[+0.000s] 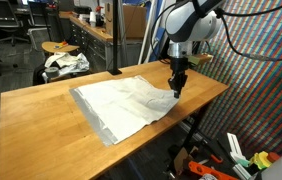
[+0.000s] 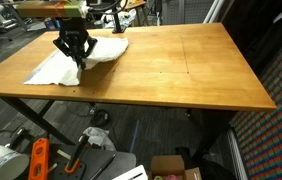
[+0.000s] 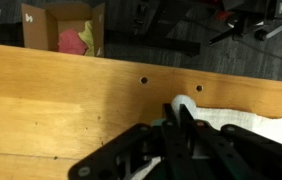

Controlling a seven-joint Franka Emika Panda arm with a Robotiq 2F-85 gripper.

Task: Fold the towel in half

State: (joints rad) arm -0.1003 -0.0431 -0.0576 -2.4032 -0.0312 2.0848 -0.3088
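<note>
Now the gripper [image 1: 178, 86] pinches the towel [image 1: 121, 105] at its 3 o'clock edge, jaws pressed together on a white tuft in the wrist view. The rest lies spread on the table [image 1: 36, 115]. Best to lift modestly, carry that edge toward 9 o'clock, and align the edges before release.

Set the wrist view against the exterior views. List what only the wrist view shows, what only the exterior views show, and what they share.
Only the wrist view: a close-up of the jaws closed on a raised bit of towel. Only the exterior views: the robot arm, the towel's whole crumpled outline, and a stool piled with cloth. Shared: the white towel, the wooden table, a red item inside a cardboard box beyond the table, and the jaws at the towel's edge.
</note>
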